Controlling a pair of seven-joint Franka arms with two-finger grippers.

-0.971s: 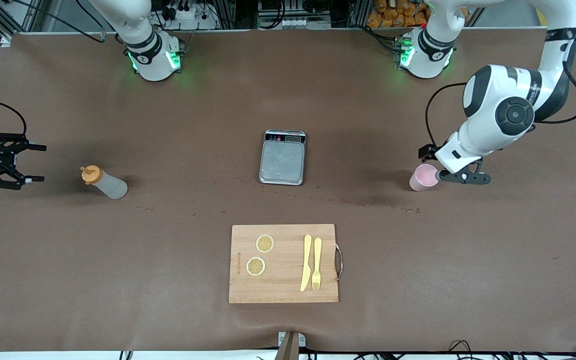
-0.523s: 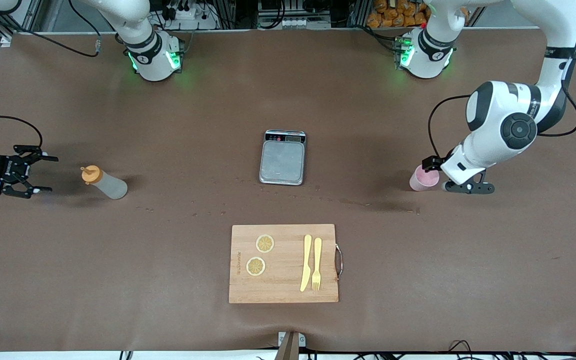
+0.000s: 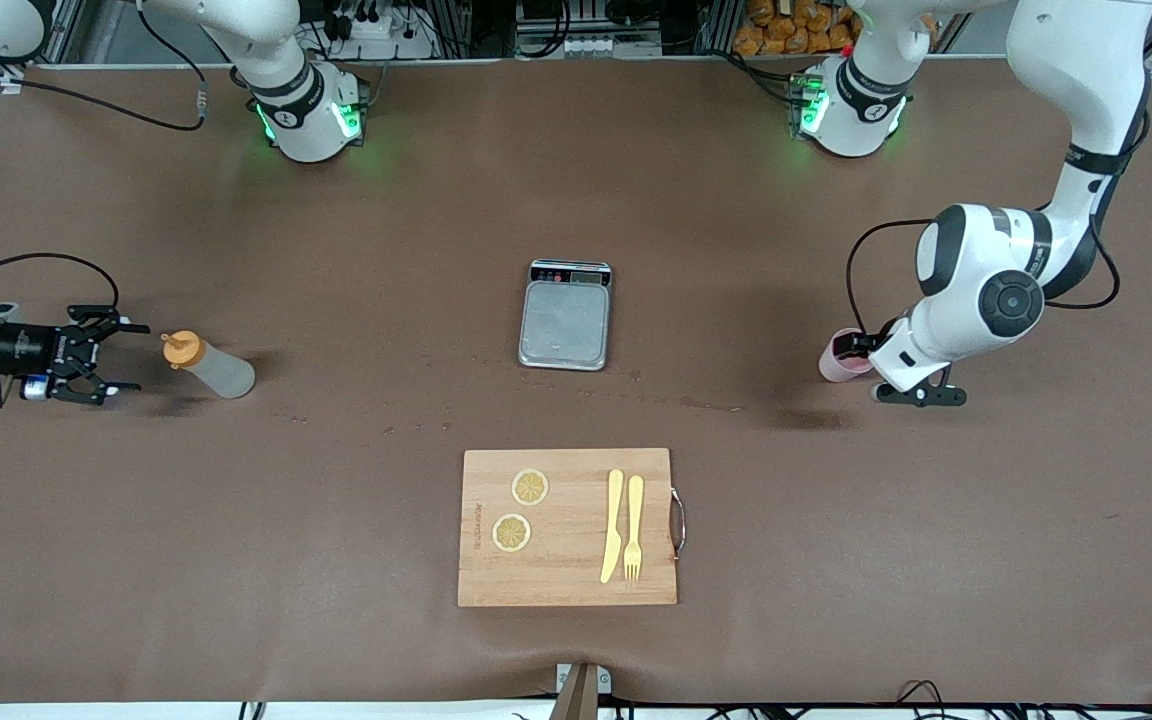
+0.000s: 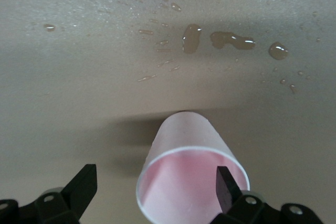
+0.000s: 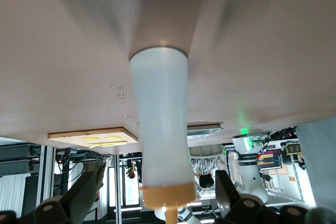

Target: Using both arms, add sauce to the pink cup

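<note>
A matt brown covering, smooth and faintly grained, is seen over the table [image 3: 336,520], with glossy wet droplets [image 4: 231,40] on it near the pink cup [image 4: 184,182], which is made of thin translucent plastic with a frosted, satin finish. The sauce [image 5: 160,129] is held in frosted translucent-white plastic, closed by an opaque matt orange cap [image 5: 163,196]. The scale [image 3: 564,322] is topped by a brushed grey metal plate, dully reflective. The cutting board [image 3: 567,527] is of pale, matt wood with visible grain and a thin metal handle; pale yellow matt cutlery [image 3: 622,525] is laid on it
</note>
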